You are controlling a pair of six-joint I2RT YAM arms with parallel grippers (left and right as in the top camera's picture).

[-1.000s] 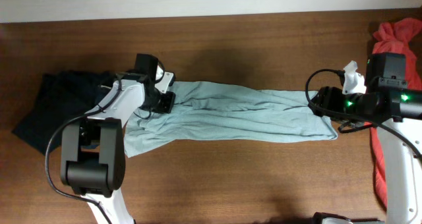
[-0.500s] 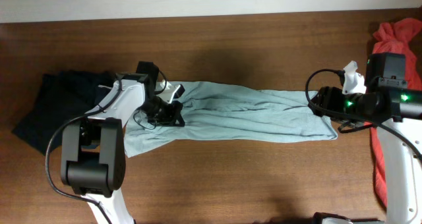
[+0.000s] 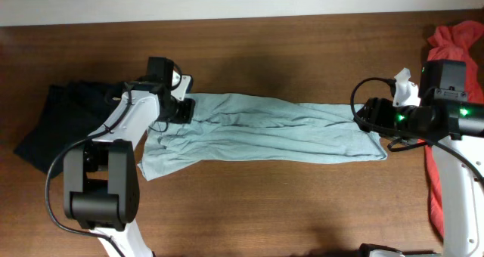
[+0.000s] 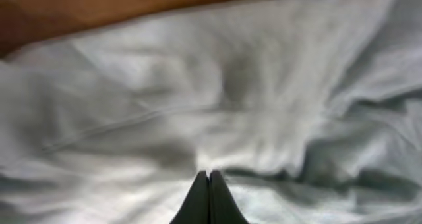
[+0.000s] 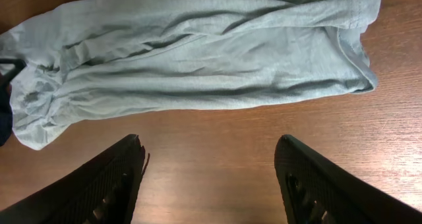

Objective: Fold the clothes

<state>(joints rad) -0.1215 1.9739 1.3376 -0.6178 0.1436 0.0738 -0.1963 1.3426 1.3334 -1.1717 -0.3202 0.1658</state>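
The clothes, a pale grey-blue T-shirt (image 3: 272, 132), lie stretched in a long wrinkled band across the table's middle. My left gripper (image 3: 185, 109) hovers over the shirt's far left end. In the left wrist view its fingertips (image 4: 209, 176) are pressed together with nothing between them, and blurred shirt cloth (image 4: 198, 99) fills the frame beneath. My right gripper (image 3: 363, 117) is at the shirt's right end. In the right wrist view it (image 5: 211, 141) stands open over bare wood, just short of the shirt (image 5: 198, 59).
A dark navy garment (image 3: 53, 128) lies at the left, touching the shirt's left end. A red-orange garment (image 3: 454, 38) sits at the back right and trails down the right edge (image 3: 435, 196) beneath my right arm. A pale wall runs along the back.
My left gripper shifted a little toward the front right, then back, staying near the shirt's far left end, still shut. The right arm and shirt barely moved.
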